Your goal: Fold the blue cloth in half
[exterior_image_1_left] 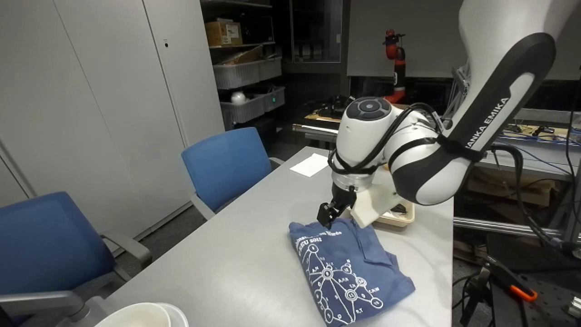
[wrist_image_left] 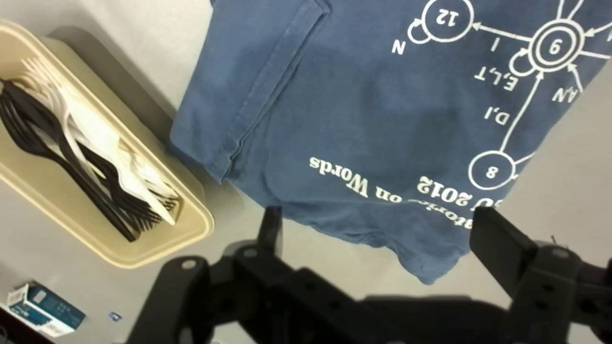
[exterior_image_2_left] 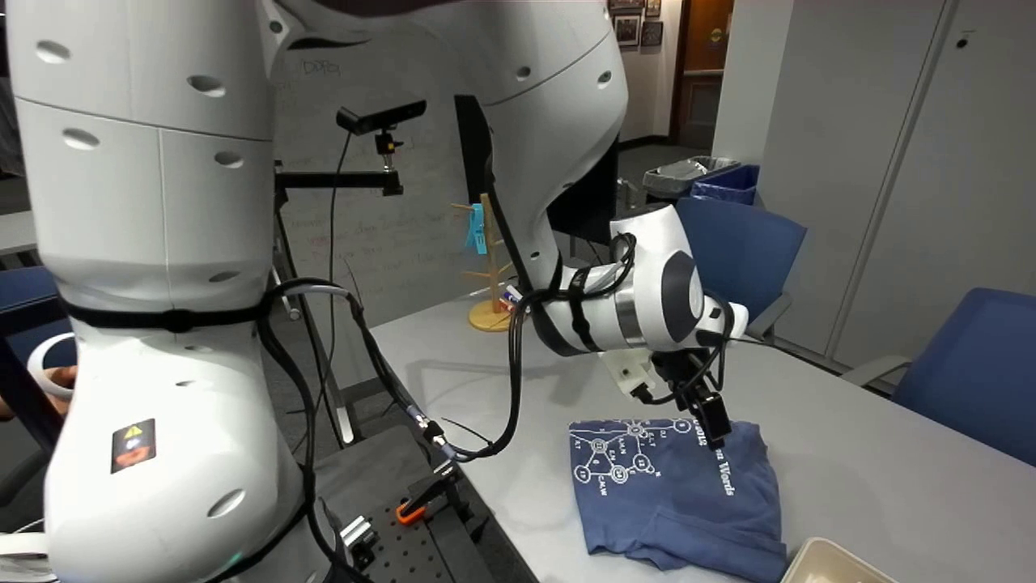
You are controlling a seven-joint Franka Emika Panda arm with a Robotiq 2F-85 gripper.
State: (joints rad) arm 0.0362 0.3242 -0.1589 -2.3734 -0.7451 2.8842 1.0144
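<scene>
The gripper (wrist_image_left: 377, 215) is spread wide and empty, low in the wrist view, with the cloth (wrist_image_left: 373, 110) lying across upper centre, where too shallow a pinch on its rumpled edge could slip.

The spread fingers of the hand (wrist_image_left: 377, 224) leave a wide gap, through which one end of the blue cloth (wrist_image_left: 354, 114) shows in the wrist view. Just beside the cloth, a beige tray (wrist_image_left: 191, 229) limits passage on one side; a small box (wrist_image_left: 51, 310) lies beyond it, apart. On the cloth's printed side, the bare table (exterior_image_1_left: 218, 268) affords a broad lane, bordered in both exterior views by blue chairs (exterior_image_1_left: 227, 168).
</scene>
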